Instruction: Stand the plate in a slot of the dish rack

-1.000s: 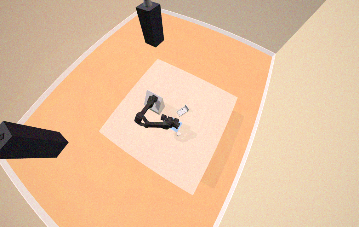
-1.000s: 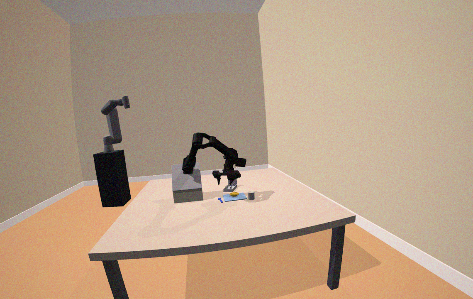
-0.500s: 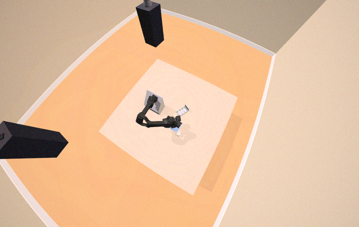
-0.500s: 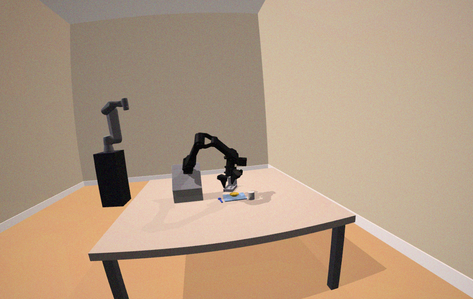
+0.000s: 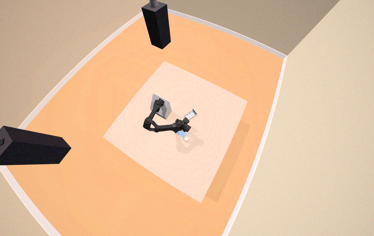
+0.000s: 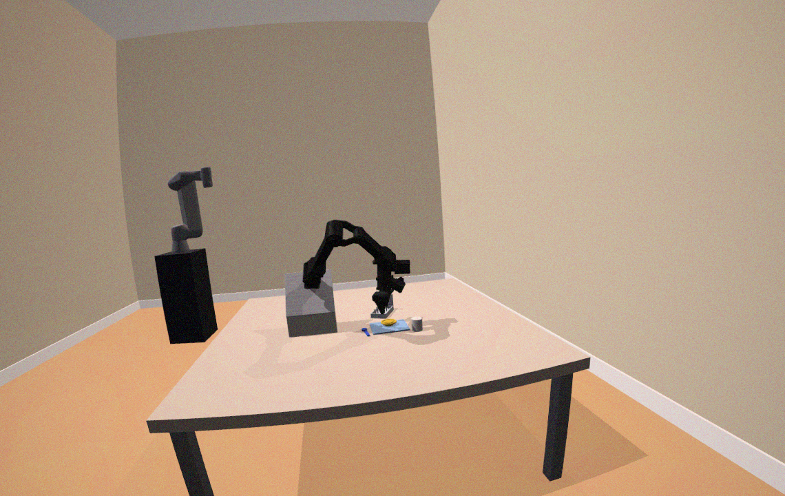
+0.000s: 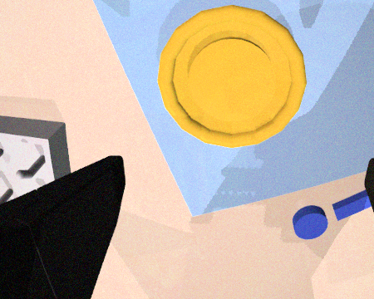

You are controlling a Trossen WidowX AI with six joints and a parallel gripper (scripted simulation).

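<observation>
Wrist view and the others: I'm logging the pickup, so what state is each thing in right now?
Yellow plate: flat on the blue mat, not gripped.
Blue mat: flat on the table.
Hand: open, empty, above the table beside the plate.
Dish rack: holds no plate.
Blue spoon: lying beside the mat.
Cup: upright.

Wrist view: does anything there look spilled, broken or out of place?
Nothing stands out. The yellow plate lies flat and whole on the blue mat, the blue spoon rests just off the mat's edge, and the open gripper holds nothing.
</observation>
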